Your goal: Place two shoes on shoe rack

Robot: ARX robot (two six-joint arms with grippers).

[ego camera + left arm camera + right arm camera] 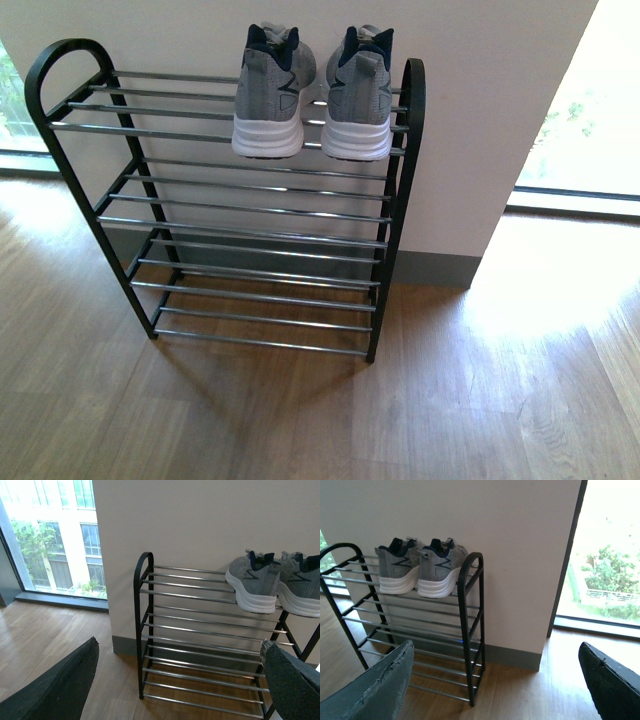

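Heels face the robot in the front view: one grey sneaker [270, 95] and its twin [358, 100] rest side by side on the top shelf of the shoe rack [393, 235], toward 12 o'clock. Left wrist view: the left tool [179, 650] hangs wide apart, empty. Right wrist view: the right tool [495, 650] is likewise apart, holding nothing. Placement looks done, so any retreat should go straight toward 6 o'clock, clear of the overhanging white soles.

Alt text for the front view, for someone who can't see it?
A pair of grey sneakers stands heels toward the camera at the right end of the top shelf of a black shoe rack; the lower shelves are bare. The rack sits on a wood floor against a white wall.
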